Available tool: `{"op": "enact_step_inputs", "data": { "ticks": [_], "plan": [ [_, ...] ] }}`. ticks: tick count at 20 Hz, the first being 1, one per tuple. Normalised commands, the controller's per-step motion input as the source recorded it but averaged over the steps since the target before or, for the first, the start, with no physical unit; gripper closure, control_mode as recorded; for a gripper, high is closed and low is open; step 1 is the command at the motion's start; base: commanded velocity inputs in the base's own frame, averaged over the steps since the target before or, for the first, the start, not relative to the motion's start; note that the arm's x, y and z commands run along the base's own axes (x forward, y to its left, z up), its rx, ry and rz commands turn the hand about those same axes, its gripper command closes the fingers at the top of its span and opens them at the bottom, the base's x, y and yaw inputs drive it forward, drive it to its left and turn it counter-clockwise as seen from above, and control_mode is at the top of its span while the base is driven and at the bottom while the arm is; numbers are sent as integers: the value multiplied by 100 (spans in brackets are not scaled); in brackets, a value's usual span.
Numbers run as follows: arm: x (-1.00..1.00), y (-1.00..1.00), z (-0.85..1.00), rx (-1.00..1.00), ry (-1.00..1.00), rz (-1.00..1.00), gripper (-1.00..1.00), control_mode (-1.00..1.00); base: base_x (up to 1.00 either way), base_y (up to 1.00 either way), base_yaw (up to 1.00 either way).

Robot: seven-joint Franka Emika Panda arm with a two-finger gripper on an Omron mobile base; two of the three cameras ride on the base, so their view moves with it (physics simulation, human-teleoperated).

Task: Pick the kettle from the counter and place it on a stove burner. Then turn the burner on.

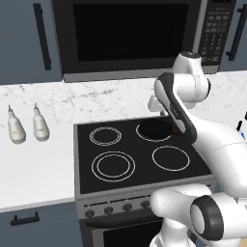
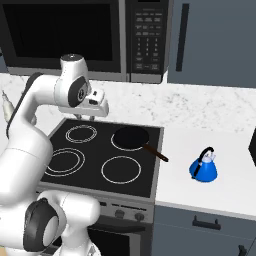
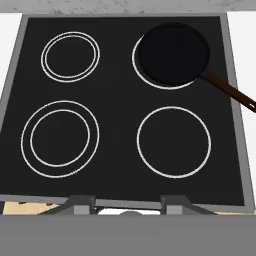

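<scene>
so the tool [image 2: 84,118] hangs high over the cooktop, grip state unclear, likely surveying; the kettle [image 2: 204,168] stands upright on the surface [image 2: 220,192] right of the stove, well apart, ungrasped.

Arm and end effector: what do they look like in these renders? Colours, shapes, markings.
The arm is glossy white with rounded, bulbous link shells and dark charcoal bands and round caps at the joints. The hand is a small white boxy block, and the end effector ends in two short dark grey fingertips. No cables, logos or markings are legible at this resolution.
</scene>
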Motion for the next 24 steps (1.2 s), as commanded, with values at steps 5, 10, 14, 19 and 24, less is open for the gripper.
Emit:
{"op": "enact_step_inputs", "data": {
  "ticks": [5,10,14,19,24],
  "plan": [
    [0,0,-1,0,0,0,-100,-100,0,0,0],
    [0,0,0,0,0,0,-100,-100,0,0,0],
    [-59,-20,-6,-12,-33,0,-100,-100,0,0,0],
    [-100,-82,1,-10,-66,-8,-100,-100,0,0,0],
    [-98,-99,25,-1,-46,-19,-100,-100,0,0,0]
  ]
}}
